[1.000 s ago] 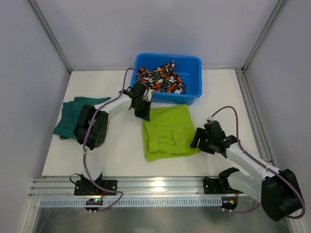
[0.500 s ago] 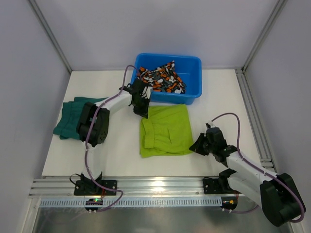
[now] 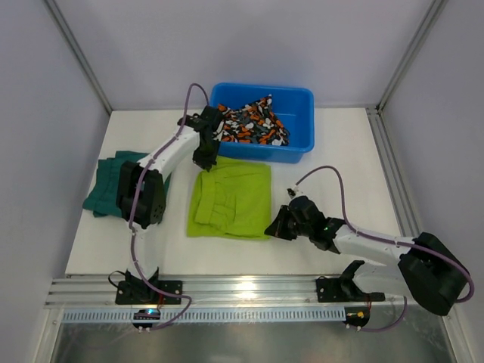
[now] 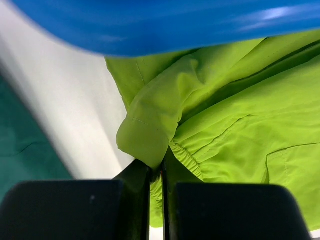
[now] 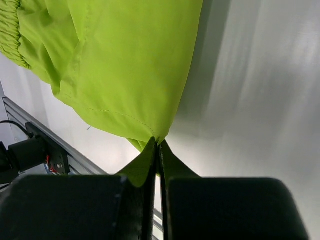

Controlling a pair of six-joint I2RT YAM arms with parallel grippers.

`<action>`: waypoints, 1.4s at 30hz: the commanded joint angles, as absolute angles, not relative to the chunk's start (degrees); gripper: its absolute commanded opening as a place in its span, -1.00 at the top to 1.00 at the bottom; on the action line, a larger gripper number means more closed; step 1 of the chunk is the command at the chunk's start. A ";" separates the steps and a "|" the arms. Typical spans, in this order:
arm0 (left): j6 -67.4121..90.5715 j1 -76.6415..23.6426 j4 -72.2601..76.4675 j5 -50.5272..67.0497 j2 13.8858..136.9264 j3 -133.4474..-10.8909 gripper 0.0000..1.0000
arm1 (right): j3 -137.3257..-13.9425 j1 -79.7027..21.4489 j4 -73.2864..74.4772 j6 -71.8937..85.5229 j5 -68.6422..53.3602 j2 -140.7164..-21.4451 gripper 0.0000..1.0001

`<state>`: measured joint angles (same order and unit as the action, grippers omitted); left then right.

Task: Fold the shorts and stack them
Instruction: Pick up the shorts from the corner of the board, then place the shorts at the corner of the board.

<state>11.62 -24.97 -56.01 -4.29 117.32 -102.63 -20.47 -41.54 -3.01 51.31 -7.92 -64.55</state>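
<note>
The lime yellow-green shorts are folded and held over the middle of the table. My left gripper is shut on their far left corner by the waistband, just below the tub. My right gripper is shut on their near right corner. The dark teal-green shorts lie folded at the left of the table, seen also as dark teal-green cloth in the left wrist view. The camouflage print shorts lie crumpled in the tub.
A blue plastic tub stands at the back centre, its wall close above my left gripper. An aluminium rail runs along the near table edge, also the rail in the right wrist view. Frame posts rise at both sides.
My right gripper has closed on the lime shorts' near right corner and moved left. My left gripper has dragged the far corner leftward, so the lime shorts have shifted left across the table.
</note>
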 commanded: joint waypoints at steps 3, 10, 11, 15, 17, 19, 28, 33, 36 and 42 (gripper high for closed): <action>10.81 -22.15 -63.53 -16.69 112.76 -106.08 1.00 | -31.09 -49.03 -5.63 54.49 -2.47 -72.84 0.93; 11.07 -19.26 -68.02 -22.93 110.39 -109.77 1.00 | -43.31 -53.70 -3.26 53.97 -0.27 -78.83 0.92; 11.34 -18.99 -68.81 -23.81 110.22 -111.95 1.00 | -44.72 -54.22 -2.12 53.79 -0.26 -79.36 0.92; 13.79 -18.81 -75.48 -30.30 112.06 -121.62 1.00 | -52.45 -55.81 -1.41 53.26 1.50 -81.47 0.92; 14.50 -18.81 -78.65 -33.56 113.11 -125.14 1.00 | -56.31 -56.42 -1.14 53.00 1.32 -82.96 0.92; 14.07 -18.81 -80.15 -38.11 113.64 -129.71 1.00 | -59.49 -57.04 -0.71 52.47 0.88 -84.72 0.93; 8.62 -13.37 -74.45 -48.06 111.27 -127.46 1.00 | -80.23 -58.27 -5.61 51.15 -5.62 -105.89 0.93; 7.11 -4.86 -67.77 -48.88 110.57 -123.57 1.00 | -90.95 -58.71 -10.55 53.09 -11.51 -118.01 0.92; 6.60 -0.55 -65.05 -44.66 109.78 -123.14 1.00 | -95.00 -59.06 -10.46 51.95 -11.69 -120.32 0.92; 3.52 3.69 -57.05 -41.75 111.88 -118.31 1.00 | -104.14 -59.15 -8.35 51.41 -13.52 -129.45 0.92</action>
<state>5.63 3.38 -65.95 -42.19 113.40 -120.03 -99.29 -58.48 -5.87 52.23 -10.50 -127.48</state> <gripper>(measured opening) 0.033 0.041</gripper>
